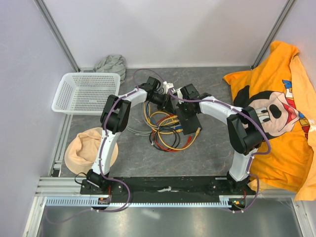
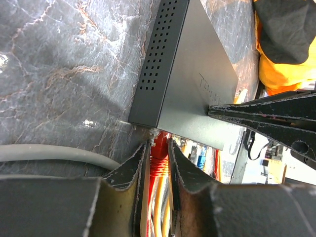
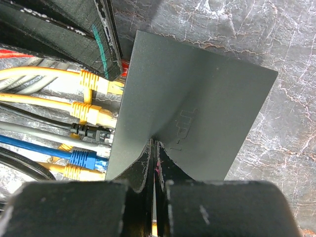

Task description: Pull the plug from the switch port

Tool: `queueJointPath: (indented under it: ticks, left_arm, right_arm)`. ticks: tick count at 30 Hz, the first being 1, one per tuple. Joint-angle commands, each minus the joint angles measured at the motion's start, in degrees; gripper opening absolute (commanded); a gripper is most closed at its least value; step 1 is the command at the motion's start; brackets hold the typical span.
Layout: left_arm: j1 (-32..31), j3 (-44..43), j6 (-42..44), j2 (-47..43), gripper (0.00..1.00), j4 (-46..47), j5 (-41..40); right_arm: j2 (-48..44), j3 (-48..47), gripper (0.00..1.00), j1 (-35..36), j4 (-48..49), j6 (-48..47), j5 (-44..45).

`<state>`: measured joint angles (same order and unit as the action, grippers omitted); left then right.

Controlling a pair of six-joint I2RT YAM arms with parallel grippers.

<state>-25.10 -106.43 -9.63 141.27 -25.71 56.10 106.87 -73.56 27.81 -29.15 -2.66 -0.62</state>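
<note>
At left, the left gripper (image 2: 158,145) pinches the red plug (image 2: 159,165) seated in the switch (image 2: 197,84), lying flat on the table (image 1: 207,158) among coiled cables (image 1: 163,136); at right, the right gripper (image 3: 154,147), jaws clenched empty, presses the switch's lid, seemingly to pin it for the pull

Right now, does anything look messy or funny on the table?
Yes. The yellow, red and grey cables lie in a tangled heap beside the flat matte-black switch box, not neatly coiled. An orange Mickey Mouse shirt is crumpled at the right.
</note>
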Motion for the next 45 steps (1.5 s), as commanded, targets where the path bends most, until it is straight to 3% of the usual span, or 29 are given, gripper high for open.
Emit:
queueJointPath:
  ticks: [1,7,18,23,25,27,36,40,45]
  left_arm:
    - [1.4,2.3,2.6,0.1,0.02,-8.4,-1.5]
    - [1.5,1.1,4.5,-0.1,0.02,-12.3,-4.1]
    - [4.3,5.9,4.7,-0.7,0.02,-12.7,3.7]
    - [3.0,2.2,4.2,1.2,0.02,-12.5,4.0]
    - [2.5,1.2,3.7,1.8,0.02,-12.4,4.5]
    - [2.5,0.7,3.2,2.3,0.02,-12.4,4.8]
    - [6.0,1.6,6.3,-1.7,0.02,-13.4,-2.1]
    - [7.9,-2.8,11.5,-4.2,0.02,-15.4,3.9]
    - [8.6,-6.9,15.1,-7.9,0.01,-19.4,5.8]
  right_arm:
    - [5.5,2.8,0.0,-0.7,-4.9,-0.5,2.8]
    - [6.1,3.2,0.0,-0.7,-4.9,-0.2,3.3]
    - [7.3,2.5,0.0,-1.4,-4.9,0.5,2.6]
    - [4.7,-6.2,0.0,0.4,-4.4,-1.5,0.8]
    - [3.9,-8.2,0.31,1.6,-4.3,-2.3,-3.8]
    - [4.0,-9.2,0.45,2.9,-4.5,-2.4,-3.0]
    - [4.0,-7.3,0.48,5.1,-3.1,-2.9,-0.3]
    - [5.1,-6.9,0.49,5.0,-2.8,-2.7,2.2]
    - [6.3,-7.4,0.51,5.0,-2.1,-2.9,4.3]
